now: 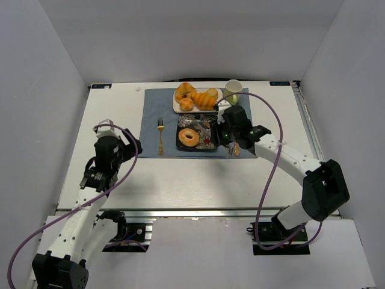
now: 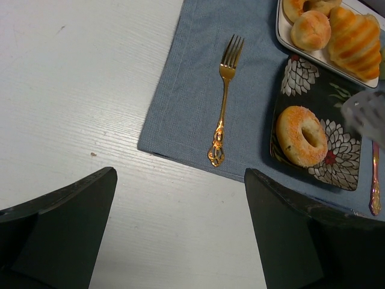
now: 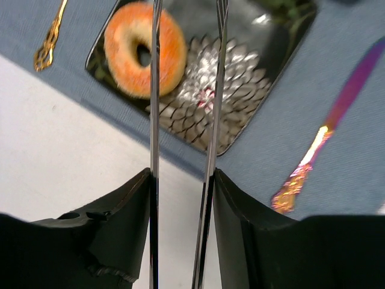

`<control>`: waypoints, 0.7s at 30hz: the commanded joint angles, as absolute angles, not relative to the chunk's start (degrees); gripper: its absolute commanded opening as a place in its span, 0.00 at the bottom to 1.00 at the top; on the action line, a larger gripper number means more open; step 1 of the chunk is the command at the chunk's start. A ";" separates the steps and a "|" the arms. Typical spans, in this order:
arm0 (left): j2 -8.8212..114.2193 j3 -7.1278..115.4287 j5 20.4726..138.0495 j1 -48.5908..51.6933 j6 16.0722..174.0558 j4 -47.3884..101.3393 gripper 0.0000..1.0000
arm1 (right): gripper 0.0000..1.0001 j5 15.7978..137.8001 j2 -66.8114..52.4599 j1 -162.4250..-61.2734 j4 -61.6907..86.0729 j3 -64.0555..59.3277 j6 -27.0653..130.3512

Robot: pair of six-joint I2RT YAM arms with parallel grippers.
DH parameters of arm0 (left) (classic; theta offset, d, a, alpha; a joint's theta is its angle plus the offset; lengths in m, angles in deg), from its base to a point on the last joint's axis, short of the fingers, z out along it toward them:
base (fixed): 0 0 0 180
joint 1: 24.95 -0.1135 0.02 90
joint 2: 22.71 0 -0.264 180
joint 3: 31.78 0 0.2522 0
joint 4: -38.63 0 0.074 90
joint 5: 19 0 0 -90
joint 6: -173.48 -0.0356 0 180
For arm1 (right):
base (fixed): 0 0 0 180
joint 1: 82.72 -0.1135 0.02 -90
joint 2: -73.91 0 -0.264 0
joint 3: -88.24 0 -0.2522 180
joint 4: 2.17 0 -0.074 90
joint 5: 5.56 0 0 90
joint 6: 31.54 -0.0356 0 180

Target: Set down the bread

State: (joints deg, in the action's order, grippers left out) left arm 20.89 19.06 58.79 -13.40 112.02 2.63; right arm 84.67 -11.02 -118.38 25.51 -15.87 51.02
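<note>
the sugared ring-shaped bread [image 3: 129, 51], round with no long axis, is seen lying flat on the black flower-patterned square plate [image 3: 240, 102], ahead and left of the jaws of the right gripper [image 3: 182, 176], the nearer arm. those jaws are clamped on thin steel tongs [image 3: 154, 90], whose blades stand apart, empty. the left gripper [image 2: 180, 174] is spread wide on nothing; golden croissants [image 2: 355, 39] are held by the white rectangular plate [image 2: 280, 30] beyond.
</note>
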 commanded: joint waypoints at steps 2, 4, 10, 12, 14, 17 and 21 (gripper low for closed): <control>21.06 19.69 59.31 -13.17 112.14 3.60 0.98 | 0.49 92.17 -11.33 -118.58 27.41 -5.08 57.47; 21.24 19.77 59.49 -13.08 112.14 3.78 0.98 | 0.48 94.72 -12.84 -118.58 28.47 -2.16 60.37; 22.21 20.56 60.19 -13.00 111.87 4.13 0.98 | 0.48 99.38 -19.87 -117.97 29.44 7.60 67.06; 22.55 21.00 60.89 -13.00 111.87 4.31 0.98 | 0.48 100.70 -22.68 -117.18 29.79 10.85 68.30; 22.47 21.35 61.33 -13.00 112.05 4.48 0.98 | 0.48 100.61 -25.13 -116.22 30.23 13.57 68.83; 22.47 21.71 61.42 -13.00 111.96 4.66 0.98 | 0.49 99.04 -27.78 -114.90 30.23 15.08 70.32; 22.56 21.71 61.33 -13.00 111.79 4.74 0.98 | 0.54 96.93 -30.15 -113.31 29.53 14.73 75.57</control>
State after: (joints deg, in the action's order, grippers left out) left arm 22.74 19.65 60.72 -13.20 112.02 3.42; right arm 97.81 -30.01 -114.47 30.36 12.44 70.16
